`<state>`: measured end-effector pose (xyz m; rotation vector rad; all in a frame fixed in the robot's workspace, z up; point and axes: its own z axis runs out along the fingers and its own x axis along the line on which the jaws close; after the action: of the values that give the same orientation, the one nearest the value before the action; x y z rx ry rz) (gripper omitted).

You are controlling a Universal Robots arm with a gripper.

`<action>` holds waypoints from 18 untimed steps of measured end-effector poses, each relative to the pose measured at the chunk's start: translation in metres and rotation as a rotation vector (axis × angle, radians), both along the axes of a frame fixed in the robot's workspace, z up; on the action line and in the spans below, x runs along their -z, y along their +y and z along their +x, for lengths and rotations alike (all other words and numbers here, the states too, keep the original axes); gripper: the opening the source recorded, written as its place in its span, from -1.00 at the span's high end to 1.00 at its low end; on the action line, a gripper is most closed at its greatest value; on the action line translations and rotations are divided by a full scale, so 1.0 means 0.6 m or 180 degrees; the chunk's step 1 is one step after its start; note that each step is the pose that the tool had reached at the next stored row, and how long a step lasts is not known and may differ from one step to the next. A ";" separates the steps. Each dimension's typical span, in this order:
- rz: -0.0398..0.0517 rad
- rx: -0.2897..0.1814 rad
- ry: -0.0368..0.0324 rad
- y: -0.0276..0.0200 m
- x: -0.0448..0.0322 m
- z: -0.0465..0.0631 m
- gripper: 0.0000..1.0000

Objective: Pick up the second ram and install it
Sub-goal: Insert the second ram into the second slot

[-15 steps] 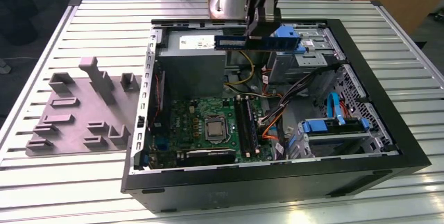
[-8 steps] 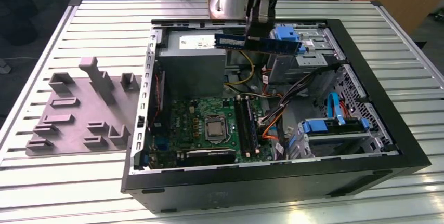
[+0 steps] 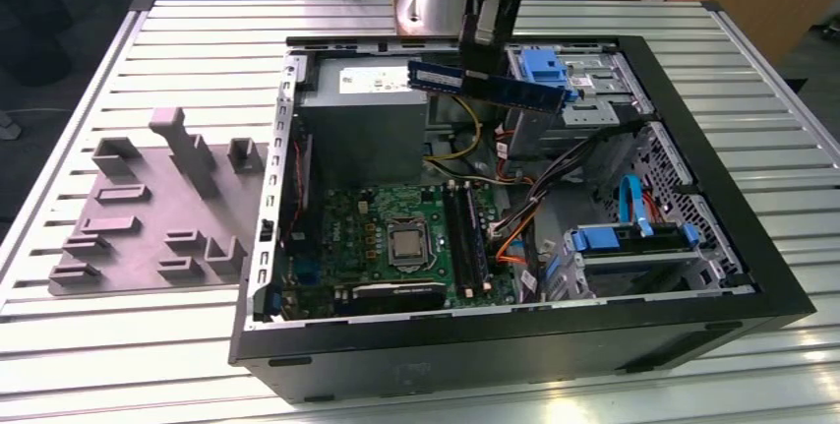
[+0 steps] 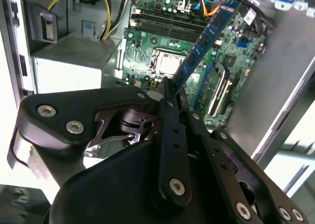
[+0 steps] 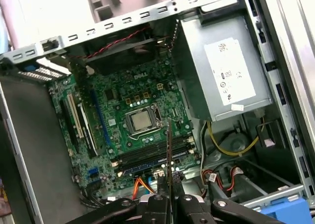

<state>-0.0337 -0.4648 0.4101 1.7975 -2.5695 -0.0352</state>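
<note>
Second ram (image 3: 489, 85): held in the air above the open computer case (image 3: 735, 296), over its far end, level, long side running across. It hangs above the grey power supply (image 3: 361, 119) and the drive cage with the blue latch (image 3: 544, 68), well apart from the motherboard (image 3: 393, 247) on the case floor. In the second wrist view the ram (image 4: 206, 39) runs out from the jaws over the board; in the first wrist view it (image 5: 169, 150) shows edge-on as a thin dark line.

Gripper (image 3: 481, 45): jaws clenched near the middle of the ram, seen in both wrist views (image 4: 170, 93) (image 5: 169, 194).

Motherboard: silver square chip (image 5: 141, 120) at centre, long black memory slots (image 3: 466, 232) beside it; whether one slot already carries a stick, cannot tell.

Case lies on its side on the slatted table (image 3: 132, 345). Grey moulded fixture (image 3: 157, 208) sits on the table at the exterior view's left of the case.
</note>
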 end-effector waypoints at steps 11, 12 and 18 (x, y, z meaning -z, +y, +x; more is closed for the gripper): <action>-0.0006 0.0636 0.0000 0.0000 0.007 0.000 0.72; -0.0006 0.0693 0.0000 0.0000 0.008 0.000 0.72; -0.0008 0.1040 0.0000 0.0000 0.012 0.000 0.72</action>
<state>-0.0338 -0.4648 0.4028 1.3566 -2.8297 -0.0330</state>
